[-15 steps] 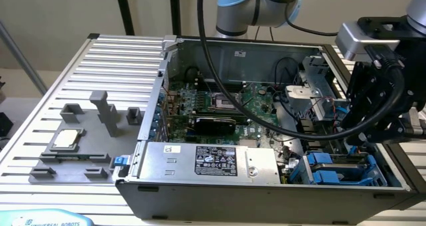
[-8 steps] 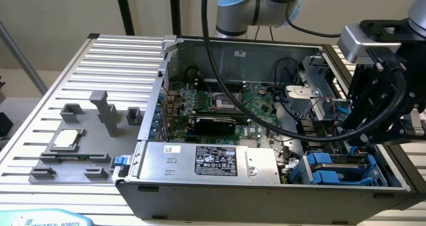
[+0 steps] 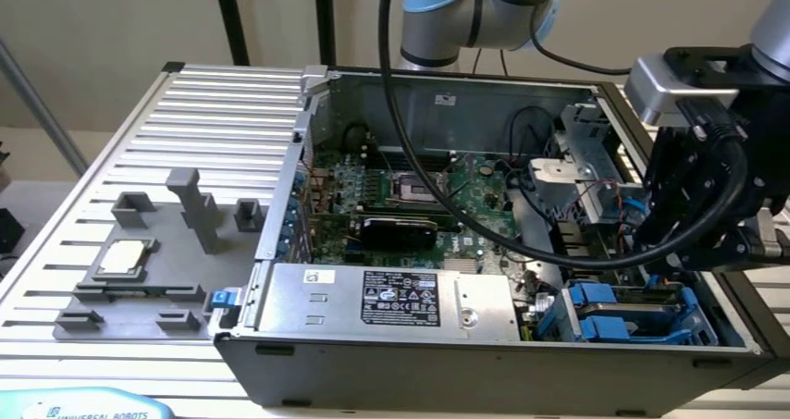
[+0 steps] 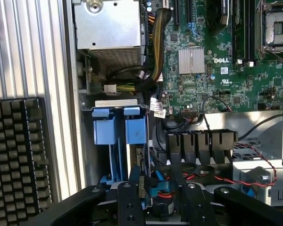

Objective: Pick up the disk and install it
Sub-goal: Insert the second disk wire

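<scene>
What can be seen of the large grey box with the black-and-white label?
The grey box is a rectangular sheet-metal unit lying flat inside the open computer case, along its near wall in the exterior view. A black-and-white label and a small white sticker sit on top. The motherboard lies beyond it.

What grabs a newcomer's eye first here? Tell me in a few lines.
The open computer case with its green motherboard dominates the middle of the exterior view. At that view's right, the black gripper hangs over the blue drive carriers in the case's corner; the disk sits upright in a blue carrier there. On the ribbed table at the view's left, a small silver chip rests in a grey fixture.
</scene>
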Controlling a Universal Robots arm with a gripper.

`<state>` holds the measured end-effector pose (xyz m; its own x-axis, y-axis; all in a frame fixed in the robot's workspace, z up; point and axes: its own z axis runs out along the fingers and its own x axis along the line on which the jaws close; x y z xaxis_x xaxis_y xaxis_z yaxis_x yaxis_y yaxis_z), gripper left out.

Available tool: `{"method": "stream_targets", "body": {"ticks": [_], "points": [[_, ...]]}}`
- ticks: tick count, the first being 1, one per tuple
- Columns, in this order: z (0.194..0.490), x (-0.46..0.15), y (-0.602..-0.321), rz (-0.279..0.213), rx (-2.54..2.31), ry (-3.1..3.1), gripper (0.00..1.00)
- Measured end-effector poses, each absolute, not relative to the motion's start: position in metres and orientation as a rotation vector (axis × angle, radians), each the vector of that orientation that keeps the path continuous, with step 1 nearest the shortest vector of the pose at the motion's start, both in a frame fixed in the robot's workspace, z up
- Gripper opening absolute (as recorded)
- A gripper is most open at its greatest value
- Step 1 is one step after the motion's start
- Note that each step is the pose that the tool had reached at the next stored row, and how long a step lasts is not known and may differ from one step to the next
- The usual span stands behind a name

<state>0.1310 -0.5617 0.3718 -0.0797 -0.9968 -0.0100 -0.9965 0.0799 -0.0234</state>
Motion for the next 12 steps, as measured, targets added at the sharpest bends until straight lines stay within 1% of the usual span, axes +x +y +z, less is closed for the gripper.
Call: {"method": "stream_targets", "body": {"ticks": [2, 3, 5, 6, 7, 8, 12], "points": [[0.3713, 0.1313, -0.5614, -0.019, -2.116, 2.292, 0.37], [0.3711, 0.1314, -0.5614, -0.020, -2.117, 2.293, 0.30], [0.3711, 0.1315, -0.5614, -0.022, -2.117, 2.294, 0.30], [0.3711, 0.1315, -0.5614, -0.022, -2.118, 2.294, 0.27], [0.3711, 0.1315, -0.5614, -0.022, -2.118, 2.294, 0.27], [0.3710, 0.1315, -0.5614, -0.022, -2.118, 2.294, 0.20], [0.3708, 0.1291, -0.5613, -0.025, -2.116, 2.292, 0.16]]}}
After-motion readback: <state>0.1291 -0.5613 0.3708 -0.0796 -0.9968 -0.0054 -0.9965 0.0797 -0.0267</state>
